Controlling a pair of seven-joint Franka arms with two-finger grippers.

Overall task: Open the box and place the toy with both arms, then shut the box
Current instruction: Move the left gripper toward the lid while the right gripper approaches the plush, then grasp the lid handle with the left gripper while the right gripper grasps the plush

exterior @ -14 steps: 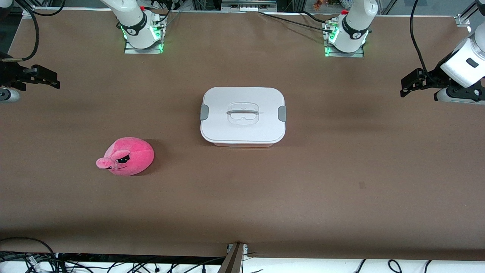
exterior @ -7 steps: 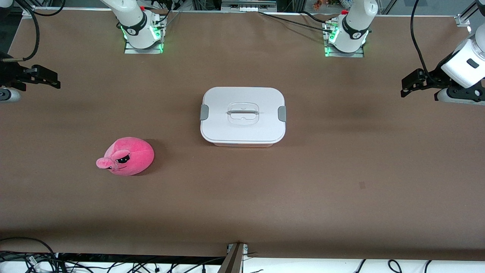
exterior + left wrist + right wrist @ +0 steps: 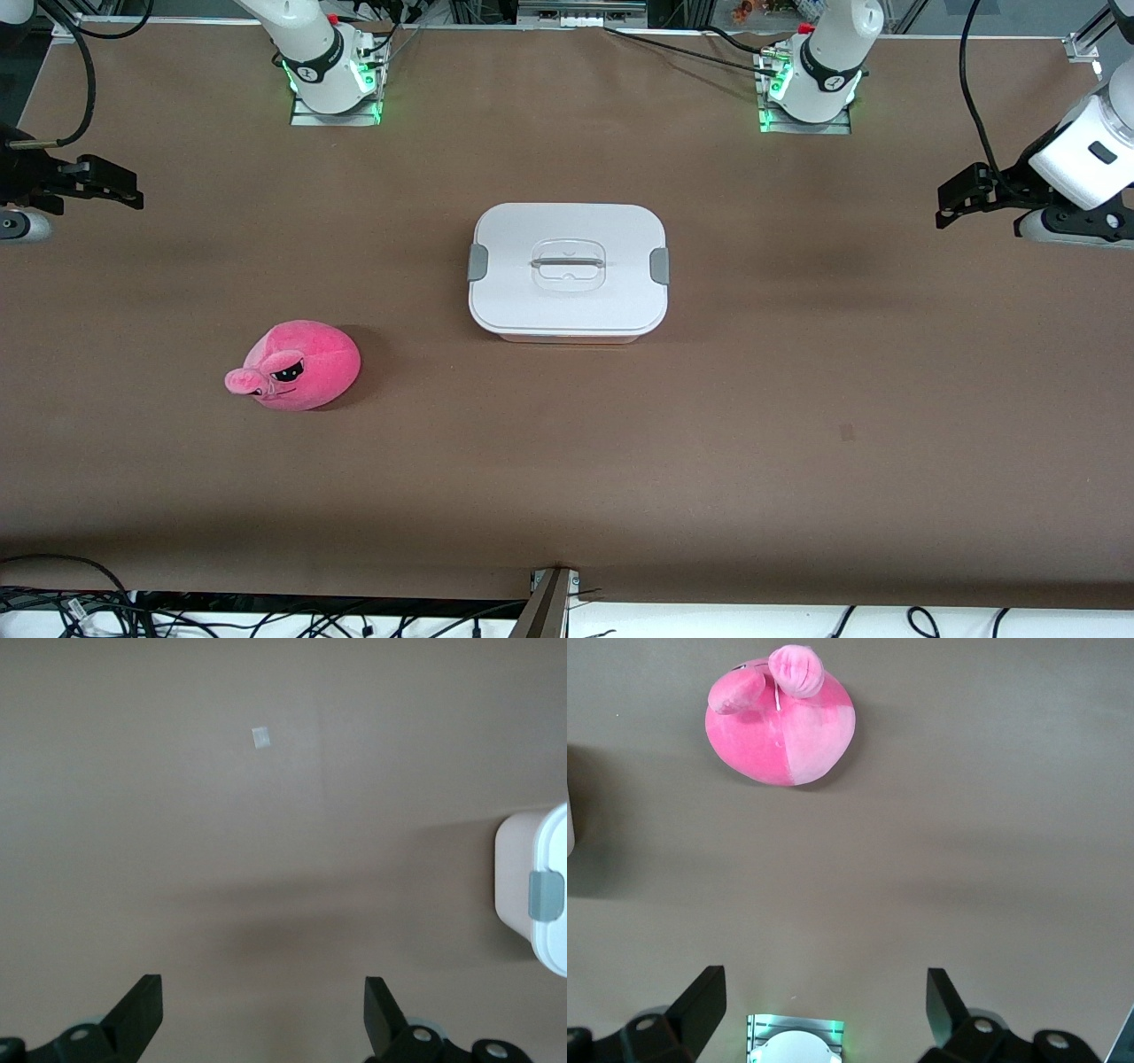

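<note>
The right gripper [image 3: 124,190] is seen at the right arm's end of the table [image 3: 797,399], held up in the air over the brown top. Its two black fingers [image 3: 700,1001] are spread wide apart, and nothing is held between them.

The toy [image 3: 297,365] is found next. It is a round pink plush, and it is laid on the table toward the right arm's end. It is nearer to the front camera than the box, and well apart from it. Its snout is pointed toward the right arm's end. Nothing is touching it. It is also seen in the right wrist view [image 3: 780,718], with bare table between it and the fingers.

The box [image 3: 568,271] is set in the middle of the table. Its white lid [image 3: 611,301] is shut on top of it. A grey clip [image 3: 477,262] is seen on one short side and another grey clip [image 3: 659,266] on the other. A clear handle [image 3: 568,262] is seen in the middle of the lid.

The left gripper [image 3: 952,199] is held in the air over the left arm's end of the table. Its fingers [image 3: 142,1005] are spread wide too, and nothing is held. One end of the box [image 3: 523,890] is caught in the left wrist view.
</note>
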